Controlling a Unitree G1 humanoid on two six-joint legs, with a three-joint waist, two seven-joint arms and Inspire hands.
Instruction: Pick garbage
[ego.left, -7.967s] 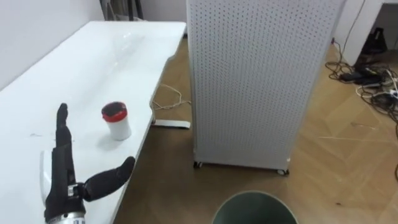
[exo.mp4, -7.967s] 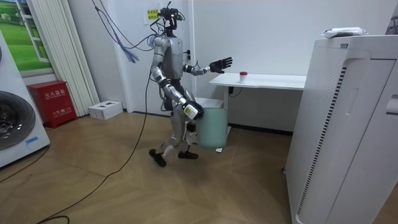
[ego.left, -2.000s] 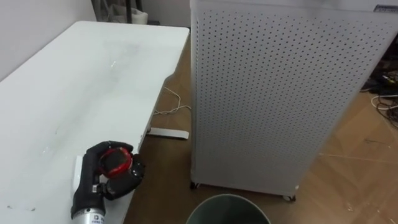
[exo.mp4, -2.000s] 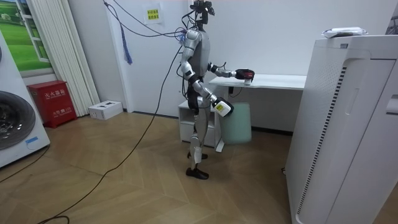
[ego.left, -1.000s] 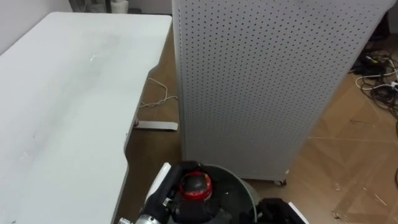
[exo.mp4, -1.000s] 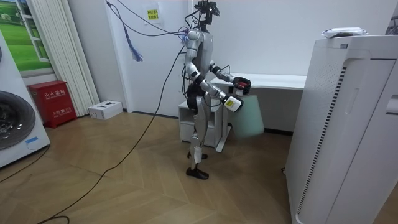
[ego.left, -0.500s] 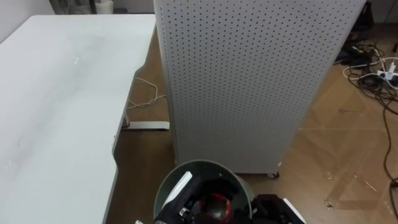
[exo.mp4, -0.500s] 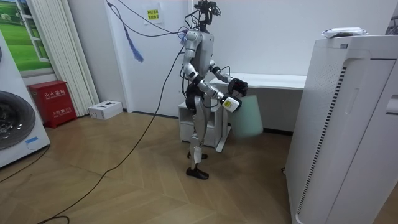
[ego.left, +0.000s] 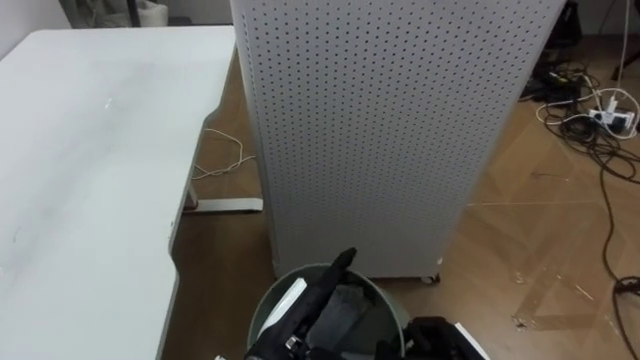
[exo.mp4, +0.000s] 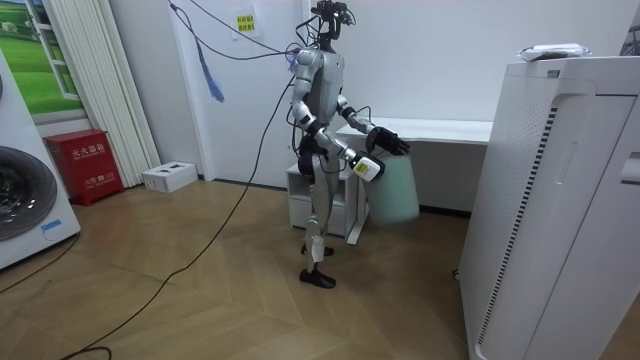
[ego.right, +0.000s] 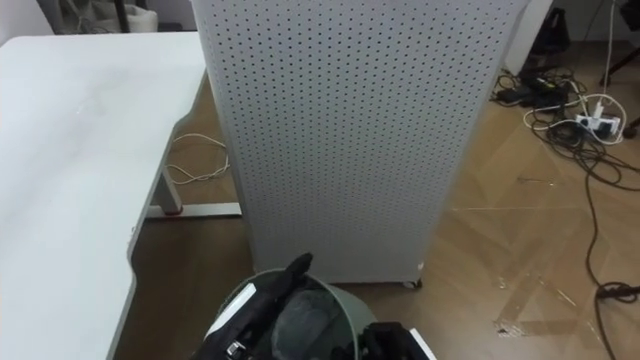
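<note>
Left robot hand (ego.left: 318, 300) — fingers straight — over the green bin (exo.mp4: 402, 196)

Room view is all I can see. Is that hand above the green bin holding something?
Observer: No. The left hand hangs over the bin's mouth, fingers straight, nothing in them.
Visitor: What is beyond the bin?
Observer: A white cabinet, its face full of small holes, on little wheels.
Visitor: Anything on the floor there?
Observer: Cables lie tangled to the cabinet's right.
</note>
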